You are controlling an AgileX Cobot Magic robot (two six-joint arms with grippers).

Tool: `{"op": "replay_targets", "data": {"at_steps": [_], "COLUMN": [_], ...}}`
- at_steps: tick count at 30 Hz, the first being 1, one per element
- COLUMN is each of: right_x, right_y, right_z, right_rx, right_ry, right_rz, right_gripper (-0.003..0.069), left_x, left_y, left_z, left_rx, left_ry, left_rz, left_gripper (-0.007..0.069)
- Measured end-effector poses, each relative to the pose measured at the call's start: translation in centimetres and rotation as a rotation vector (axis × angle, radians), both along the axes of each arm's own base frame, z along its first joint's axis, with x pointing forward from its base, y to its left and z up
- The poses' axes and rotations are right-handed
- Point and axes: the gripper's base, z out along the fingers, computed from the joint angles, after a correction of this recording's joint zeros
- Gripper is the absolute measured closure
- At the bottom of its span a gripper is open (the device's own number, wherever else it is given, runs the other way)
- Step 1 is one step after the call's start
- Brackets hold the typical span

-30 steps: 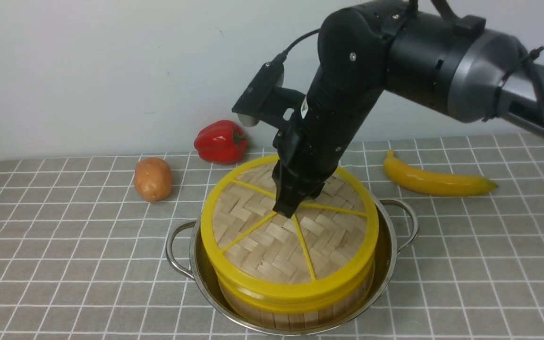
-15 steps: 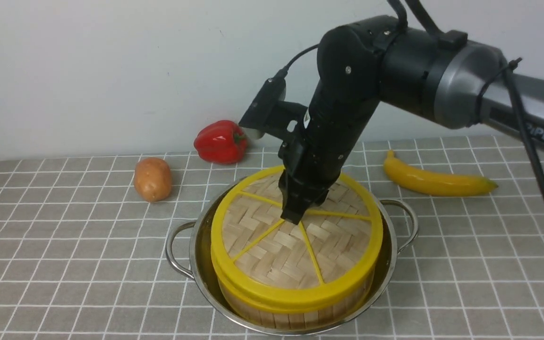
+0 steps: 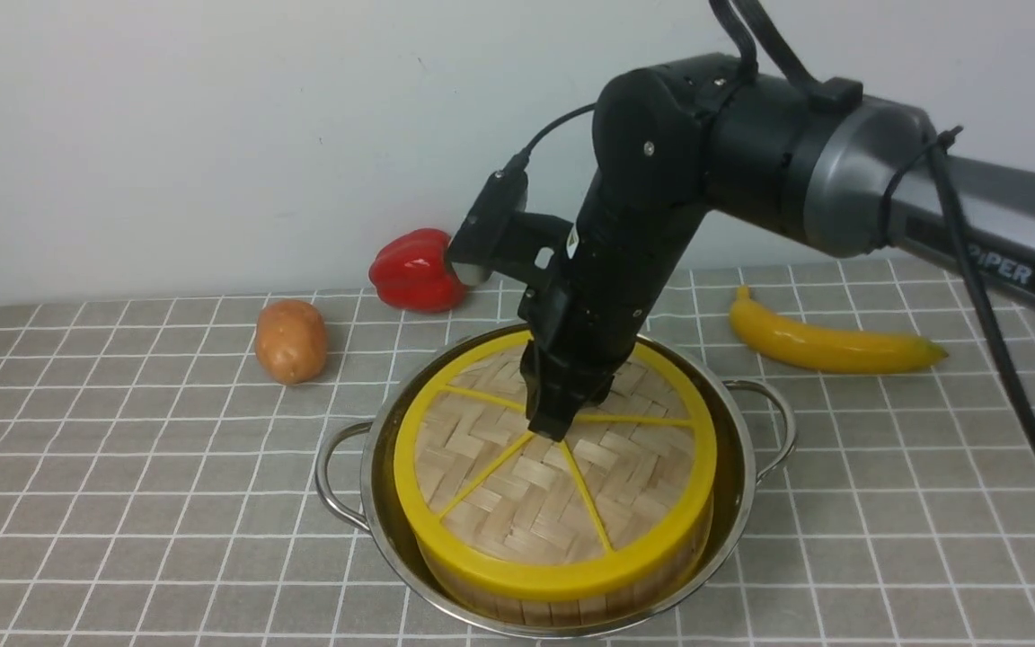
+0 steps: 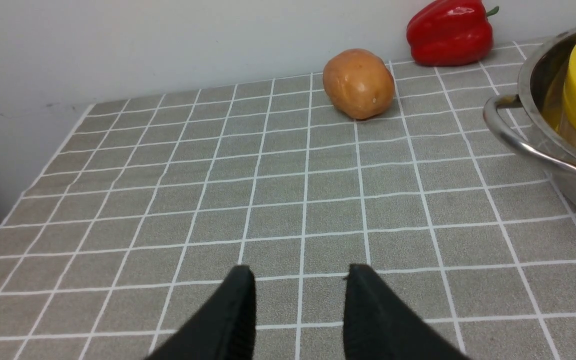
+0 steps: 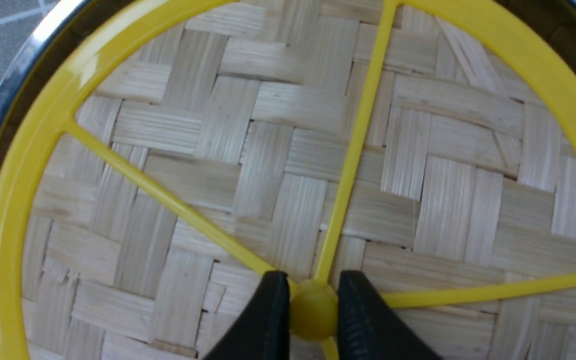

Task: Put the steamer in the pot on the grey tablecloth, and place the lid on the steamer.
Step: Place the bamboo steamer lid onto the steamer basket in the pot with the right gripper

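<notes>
lid (image 3: 553, 485) covering steamer, knob (image 5: 314, 310) half hidden

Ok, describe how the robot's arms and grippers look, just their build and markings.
The right arm has a matte black wrist housing joined to a silver-grey cylindrical link bearing white "PIPER" lettering. Black cables run along it, and a small black camera module juts from the wrist. The right gripper has two tapered black fingers with ribbed inner pads. The left gripper shows the same black pointed fingers; its arm is out of view.
</notes>
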Motion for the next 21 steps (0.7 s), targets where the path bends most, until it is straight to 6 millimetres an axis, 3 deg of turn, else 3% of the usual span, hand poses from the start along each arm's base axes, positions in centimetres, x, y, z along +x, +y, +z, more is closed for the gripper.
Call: {"op": "replay_targets", "data": {"at_steps": [21], "right_x": [0.43], "right_y": [-0.54], "right_z": [0.02], "right_rx": [0.003], "right_ry": [-0.010], "right_rz": [0.042], "right_gripper": [0.0522], "left_x": [0.00], "left_y": [0.00], "left_z": [0.00], "left_rx": [0.000], "left_ry": [0.000], "left_rz": [0.000], "left_gripper": [0.0382]}}
